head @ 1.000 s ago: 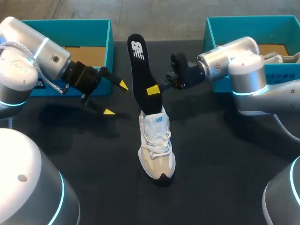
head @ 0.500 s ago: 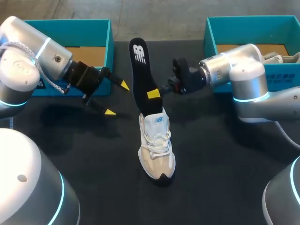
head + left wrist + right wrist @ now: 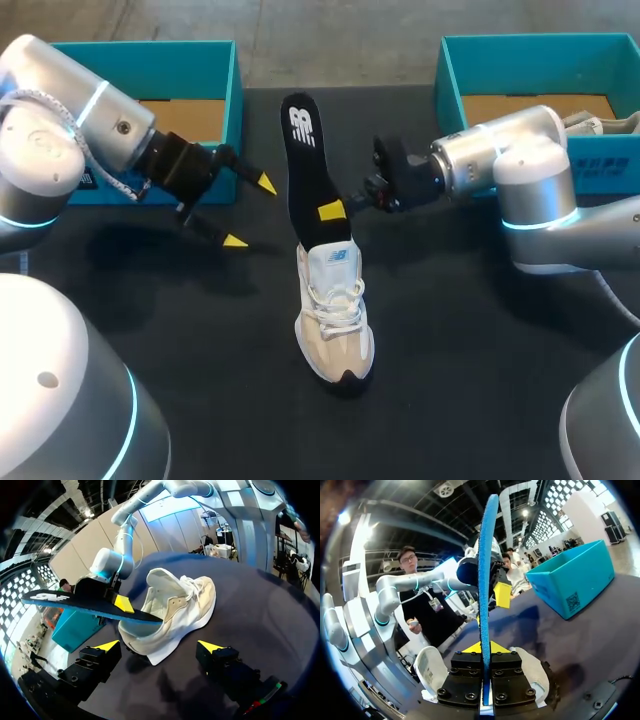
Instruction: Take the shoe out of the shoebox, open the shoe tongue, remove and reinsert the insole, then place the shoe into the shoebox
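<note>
I see the left shoebox (image 3: 225,70) at 10 o'clock and the right shoebox (image 3: 450,70) at 2 o'clock, brown card inside both; the shoe (image 3: 335,310) stands mid-tabletop (image 3: 450,350); my right pincer (image 3: 335,206) clamps the insole (image 3: 303,160), whose lower end is in the shoe; my left pincer (image 3: 250,212) gapes wide, empty, at the shoe's 10 o'clock.

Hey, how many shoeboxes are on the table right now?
2. The left shoebox stands at the table's far left corner; the right shoebox stands at the far right corner, partly cut off by the head view's edge. No others show.
</note>
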`<state>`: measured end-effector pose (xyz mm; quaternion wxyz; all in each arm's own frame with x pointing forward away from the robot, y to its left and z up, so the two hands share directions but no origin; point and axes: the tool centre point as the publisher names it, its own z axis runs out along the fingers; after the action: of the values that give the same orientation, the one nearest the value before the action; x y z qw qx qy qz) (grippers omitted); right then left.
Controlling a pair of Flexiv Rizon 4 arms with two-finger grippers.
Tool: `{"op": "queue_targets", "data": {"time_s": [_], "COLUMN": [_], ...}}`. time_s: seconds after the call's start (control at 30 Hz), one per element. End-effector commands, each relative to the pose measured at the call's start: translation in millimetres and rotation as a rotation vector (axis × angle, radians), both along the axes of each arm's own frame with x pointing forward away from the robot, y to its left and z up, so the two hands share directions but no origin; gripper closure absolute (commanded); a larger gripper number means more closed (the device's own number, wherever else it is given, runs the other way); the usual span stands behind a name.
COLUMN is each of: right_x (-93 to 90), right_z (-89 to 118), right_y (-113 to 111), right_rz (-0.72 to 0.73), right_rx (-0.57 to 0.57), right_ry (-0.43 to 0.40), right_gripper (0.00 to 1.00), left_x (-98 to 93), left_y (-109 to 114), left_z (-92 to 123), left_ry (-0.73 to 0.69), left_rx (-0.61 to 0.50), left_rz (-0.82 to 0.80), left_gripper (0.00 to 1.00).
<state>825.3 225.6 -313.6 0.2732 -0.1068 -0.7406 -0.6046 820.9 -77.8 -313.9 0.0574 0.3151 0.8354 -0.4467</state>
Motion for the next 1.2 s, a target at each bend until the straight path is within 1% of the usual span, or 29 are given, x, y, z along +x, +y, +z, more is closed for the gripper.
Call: {"op": "queue_targets", "data": {"time_s": [0.03,0.2,0.63,0.93,1.2], "right_x": [-2.0,-0.2,-1.0,-4.4,-10.0], "right_z": [-5,-8,-20,-26,-37], "right_y": [-2,-5,-12,-9,-3], "right_rz": [-0.008,-0.012,-0.007,-0.010,-0.006], "right_rx": [0.000,-0.001,-0.013,-0.023,-0.056], "right_ry": [0.007,0.024,0.060,0.083,0.108], "right_gripper": [1.00,1.00,1.00,1.00,1.00], "left_x": [1.7,1.8,2.1,2.2,3.3], "left_y": [-2,-7,-10,-9,-4], "left_z": [0,-3,-2,-4,-8], "left_ry": [0.011,0.031,0.032,0.017,0.015], "left_rx": [-0.016,-0.015,-0.006,0.001,-0.001], "left_rz": [-0.025,-0.066,-0.067,-0.060,-0.052], "left_gripper": [0.00,0.00,0.00,0.00,0.00]}}
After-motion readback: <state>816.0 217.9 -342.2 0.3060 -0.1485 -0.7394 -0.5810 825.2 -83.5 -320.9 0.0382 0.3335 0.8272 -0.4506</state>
